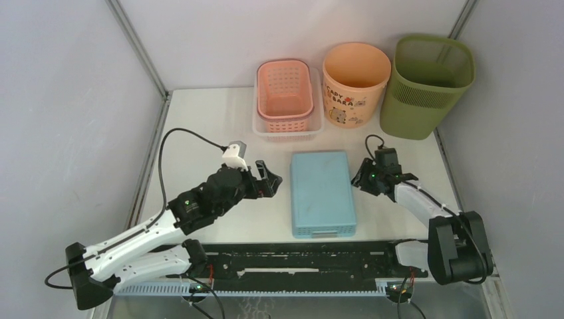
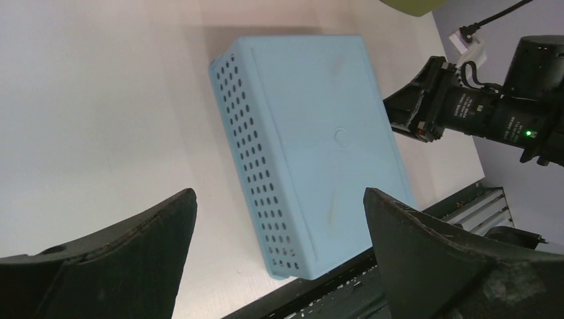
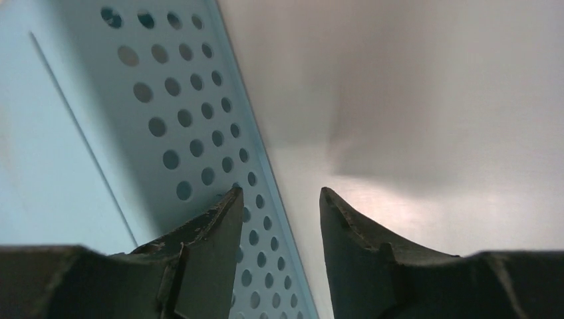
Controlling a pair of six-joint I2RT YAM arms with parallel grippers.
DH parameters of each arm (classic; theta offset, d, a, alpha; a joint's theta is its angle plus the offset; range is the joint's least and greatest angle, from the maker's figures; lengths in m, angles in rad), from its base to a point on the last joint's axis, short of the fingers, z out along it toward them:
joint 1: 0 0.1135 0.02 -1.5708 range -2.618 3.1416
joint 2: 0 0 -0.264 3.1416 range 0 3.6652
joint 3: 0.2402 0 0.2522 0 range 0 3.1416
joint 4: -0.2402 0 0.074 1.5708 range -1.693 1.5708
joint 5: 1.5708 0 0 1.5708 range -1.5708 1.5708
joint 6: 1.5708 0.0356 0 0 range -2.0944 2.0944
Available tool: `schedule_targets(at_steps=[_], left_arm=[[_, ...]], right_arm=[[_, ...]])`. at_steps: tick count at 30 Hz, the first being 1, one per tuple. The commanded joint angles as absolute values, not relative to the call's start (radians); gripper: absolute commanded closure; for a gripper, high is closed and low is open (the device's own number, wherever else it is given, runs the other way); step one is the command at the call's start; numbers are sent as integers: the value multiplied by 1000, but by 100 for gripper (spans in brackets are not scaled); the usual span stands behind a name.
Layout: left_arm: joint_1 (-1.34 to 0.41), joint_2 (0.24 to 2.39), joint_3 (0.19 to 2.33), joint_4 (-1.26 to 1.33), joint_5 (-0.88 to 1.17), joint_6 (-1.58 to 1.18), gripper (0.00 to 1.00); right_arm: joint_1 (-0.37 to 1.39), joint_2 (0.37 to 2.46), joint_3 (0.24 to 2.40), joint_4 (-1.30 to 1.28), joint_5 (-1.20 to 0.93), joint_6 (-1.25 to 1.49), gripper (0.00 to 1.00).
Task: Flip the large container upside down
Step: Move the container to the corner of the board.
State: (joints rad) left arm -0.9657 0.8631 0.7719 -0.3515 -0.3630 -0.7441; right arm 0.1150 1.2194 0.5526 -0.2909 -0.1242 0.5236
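The large container is the blue basket; an olive-green bin with a mesh upper band stands upright with its mouth up at the far right corner of the table. A sliver of it shows at the top of the left wrist view. My left gripper is open and empty, left of the blue basket, with its jaws wide apart in its wrist view. My right gripper sits low at the blue basket's right side. Its jaws are a little apart with nothing clamped between them.
The blue perforated basket lies upside down mid-table between the grippers. A pink basket sits in a clear tray at the back. A peach cartoon-print bucket stands just left of the bin. Grey walls close in both sides.
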Motion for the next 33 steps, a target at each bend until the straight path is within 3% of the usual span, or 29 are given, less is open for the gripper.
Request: schedule_targets(at_steps=[1, 12, 25, 28, 33], left_arm=[[-951, 824, 734, -351, -390, -757, 0], [-940, 697, 662, -431, -453, -811, 0], [-940, 588, 620, -600, -512, -892, 0], [-940, 599, 644, -630, -509, -883, 0], [-940, 603, 659, -637, -486, -868, 0]], right_arm=[[243, 1281, 610, -175, -138, 587, 45], [526, 1562, 829, -82, -130, 673, 45], [742, 1998, 1528, -207, -376, 592, 40], [747, 1986, 1572, -279, -329, 553, 40], [666, 1745, 1406, -362, -192, 513, 36]])
